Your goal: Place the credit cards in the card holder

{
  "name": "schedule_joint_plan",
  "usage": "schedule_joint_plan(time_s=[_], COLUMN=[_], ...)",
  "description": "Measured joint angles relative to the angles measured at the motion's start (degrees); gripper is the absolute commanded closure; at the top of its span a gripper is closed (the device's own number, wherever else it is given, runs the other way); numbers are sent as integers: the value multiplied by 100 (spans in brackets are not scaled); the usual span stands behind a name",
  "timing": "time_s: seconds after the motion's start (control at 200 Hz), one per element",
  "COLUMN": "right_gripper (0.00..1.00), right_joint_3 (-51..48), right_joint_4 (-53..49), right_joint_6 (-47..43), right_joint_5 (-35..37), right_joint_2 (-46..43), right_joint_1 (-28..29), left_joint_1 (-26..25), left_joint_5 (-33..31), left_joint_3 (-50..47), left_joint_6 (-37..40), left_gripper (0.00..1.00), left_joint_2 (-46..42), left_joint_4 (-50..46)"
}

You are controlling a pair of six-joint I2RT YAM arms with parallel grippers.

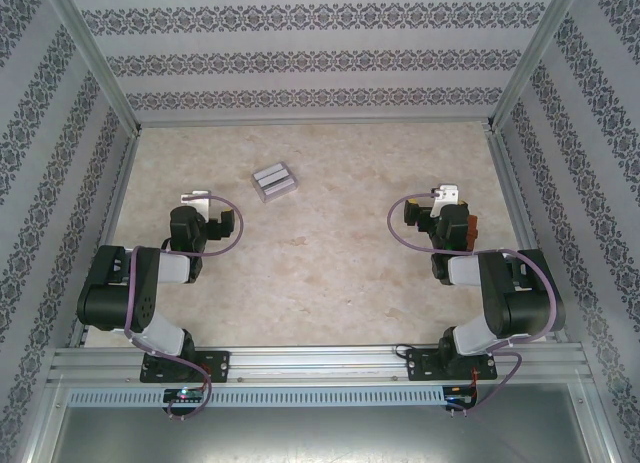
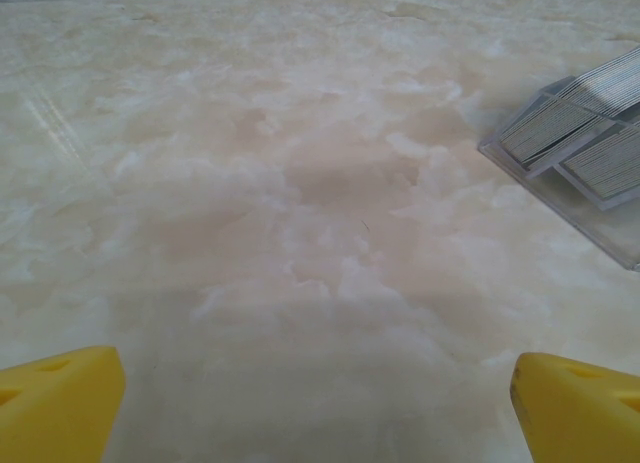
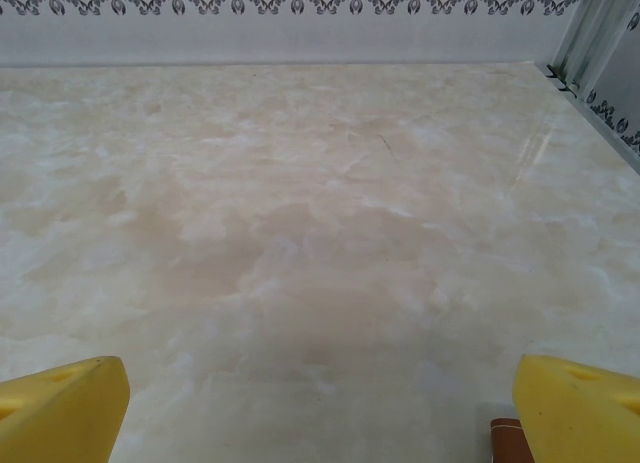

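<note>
Patterned walls [image 1: 300, 63] close in a pale marbled table [image 1: 330, 273], mostly bare. Both arms sit folded near their bases. The left gripper [image 1: 195, 198] and the right gripper [image 1: 445, 195] hover low over the surface, each with its yellow fingers spread as wide as they go and nothing between them.

The credit cards [image 1: 273, 181] lie ahead of the left gripper and off to its right, well apart from it. They are farther still from the right gripper, ahead and to its left. They form two grey stacks side by side on a clear tray [image 2: 600, 228]. The block's long axis runs diagonally, from near-left to far-right as seen from above.

A small brown corner just beside the right gripper's right finger is probably the card holder [image 3: 507, 441]. Too little of it shows to tell which way it points.

The step in hand looks like the right gripper's reach for the card holder. The left gripper should swing right and forward, then turn so that its jaws straddle the short width of one stack, square to that diagonal, and come down slowly, since thin cards slip easily
</note>
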Motion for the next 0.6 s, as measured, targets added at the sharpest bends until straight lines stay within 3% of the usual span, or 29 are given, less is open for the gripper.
schedule_joint_plan(time_s=[0.14, 0.28, 0.43, 0.6], right_gripper=[2, 2, 2, 2], right_joint_3=[0, 302, 1126, 1639], right_joint_4=[-199, -1410, -2909, -4638], right_joint_6=[70, 382, 1272, 2697], right_joint_5=[273, 966, 1397, 1681], right_joint_2=[-168, -1141, -2076, -2557], right_joint_1=[-22, -22, -24, -326], left_joint_1=[-46, -243, -271, -267], left_joint_5=[-20, -140, -315, -774], left_joint_3=[179, 240, 608, 911], left_joint_6=[13, -68, -702, -1832], left_gripper=[0, 0, 0, 0], left_joint_2=[-313, -1735, -2942, -3150], left_joint_4=[-623, -1351, -2063, -2822])
